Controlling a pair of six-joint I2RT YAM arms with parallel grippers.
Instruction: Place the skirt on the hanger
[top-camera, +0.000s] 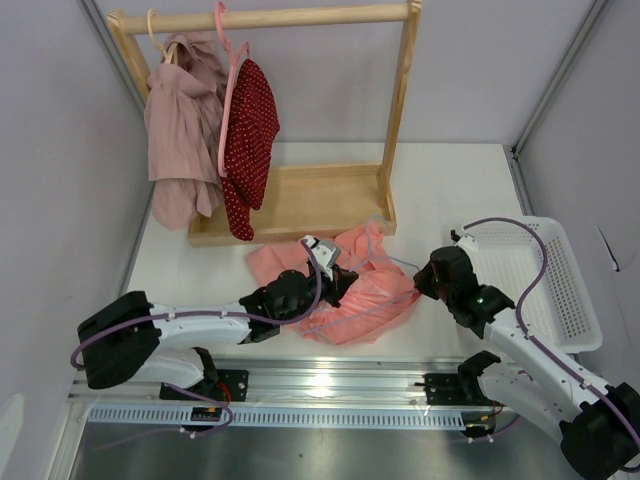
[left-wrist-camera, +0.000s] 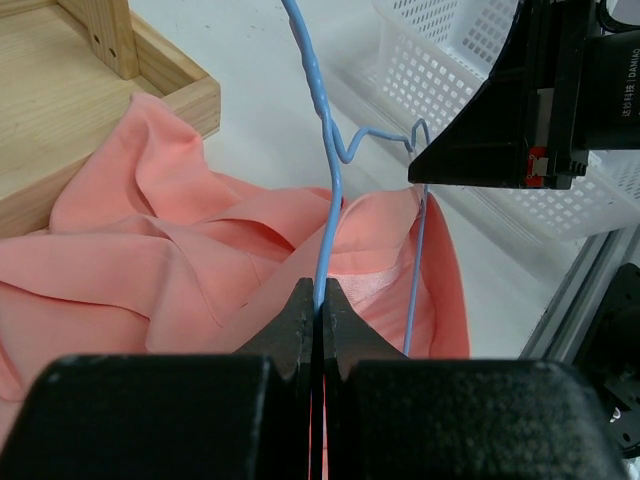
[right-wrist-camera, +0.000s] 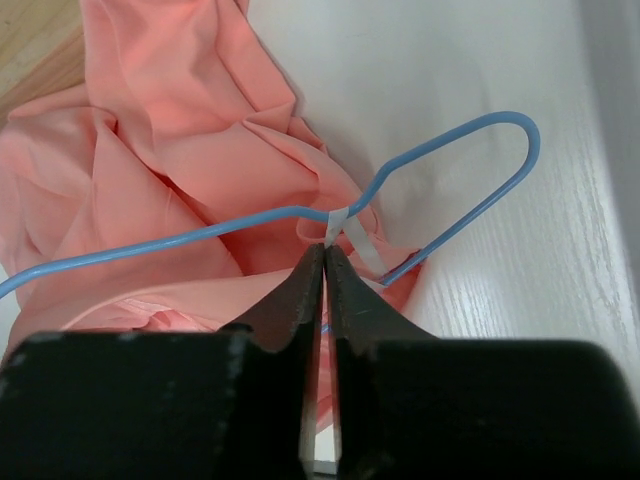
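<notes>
A salmon-pink skirt (top-camera: 385, 288) lies crumpled on the tabletop (top-camera: 450, 190) in front of a wooden rack (top-camera: 300, 205), with the light-blue hanger (left-wrist-camera: 326, 200) lying across it. The left gripper (left-wrist-camera: 320, 298) is clamped on the hanger's wire. The right gripper (right-wrist-camera: 325, 256) is closed, its tips at the hanger's right end.

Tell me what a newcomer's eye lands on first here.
The salmon-pink skirt lies crumpled on the table just in front of the wooden rack, with the light-blue hanger lying across it. Both arms meet over it: the left gripper is shut on the hanger's wire, and the right gripper rests its closed tips at its right end. Behind, a red dotted garment hangs on the rack.
</notes>
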